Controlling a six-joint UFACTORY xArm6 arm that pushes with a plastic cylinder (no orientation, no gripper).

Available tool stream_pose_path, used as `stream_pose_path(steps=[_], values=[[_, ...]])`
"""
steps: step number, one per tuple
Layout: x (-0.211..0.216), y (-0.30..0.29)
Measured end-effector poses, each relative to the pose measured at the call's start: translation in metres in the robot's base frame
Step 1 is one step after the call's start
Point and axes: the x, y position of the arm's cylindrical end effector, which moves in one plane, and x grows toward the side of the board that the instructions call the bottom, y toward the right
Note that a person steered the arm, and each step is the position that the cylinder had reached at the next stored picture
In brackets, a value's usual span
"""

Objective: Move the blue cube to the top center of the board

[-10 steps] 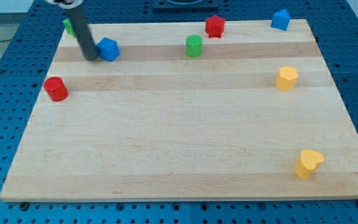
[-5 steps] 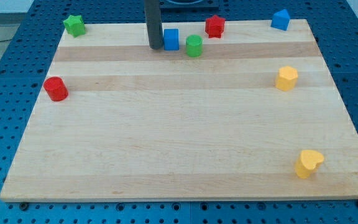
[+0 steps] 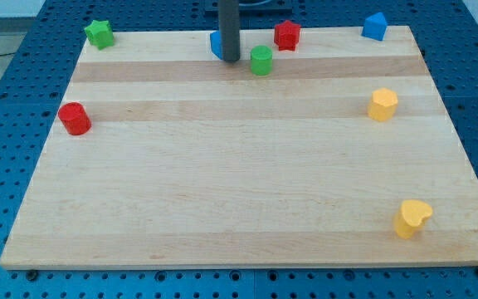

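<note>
The blue cube (image 3: 216, 44) sits near the board's top edge, around the middle, mostly hidden behind my rod. My tip (image 3: 231, 60) rests on the board right in front of the cube's right side, apparently touching it. A green cylinder (image 3: 261, 61) stands just to the right of my tip, a small gap apart.
A red block (image 3: 287, 35) sits right of the green cylinder at the top edge. Another blue block (image 3: 375, 26) is at the top right corner, a green star (image 3: 99, 33) at the top left. A red cylinder (image 3: 75, 119) sits at the left edge. Two yellow blocks (image 3: 382, 105) (image 3: 412, 218) are on the right.
The blue cube has been pushed from the upper left to the top middle. My tip has swung from the cube's left side to its front right.
</note>
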Motion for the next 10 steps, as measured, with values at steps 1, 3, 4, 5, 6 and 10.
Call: stream_pose_path(steps=[1, 3, 4, 5, 6, 10], values=[[0.002, -0.035], [-0.027, -0.026], [-0.047, -0.014], [-0.05, -0.016], [-0.045, -0.009], [-0.059, 0.03]])
